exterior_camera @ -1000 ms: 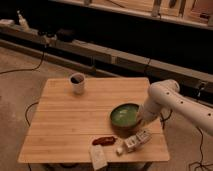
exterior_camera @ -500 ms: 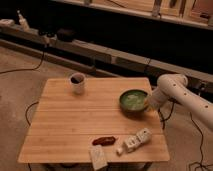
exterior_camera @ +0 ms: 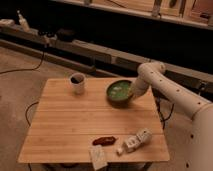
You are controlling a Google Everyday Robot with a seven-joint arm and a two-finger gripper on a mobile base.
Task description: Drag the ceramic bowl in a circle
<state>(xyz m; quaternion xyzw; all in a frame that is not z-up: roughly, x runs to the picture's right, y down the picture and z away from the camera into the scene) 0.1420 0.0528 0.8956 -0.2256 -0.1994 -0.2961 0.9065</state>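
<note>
Camera view: gripper [exterior_camera: 131,96] apparently touching upright ceramic bowl [exterior_camera: 118,92].

Legible text, labels, brands, numbers, signs: none. I find no lettering on the ceramic bowl [exterior_camera: 119,92], the white cup [exterior_camera: 77,83], the white packet [exterior_camera: 98,156] at the table's front edge, or the white object [exterior_camera: 135,141] beside it. My gripper [exterior_camera: 131,96], at the bowl's right rim, bears no readable marking either.
</note>
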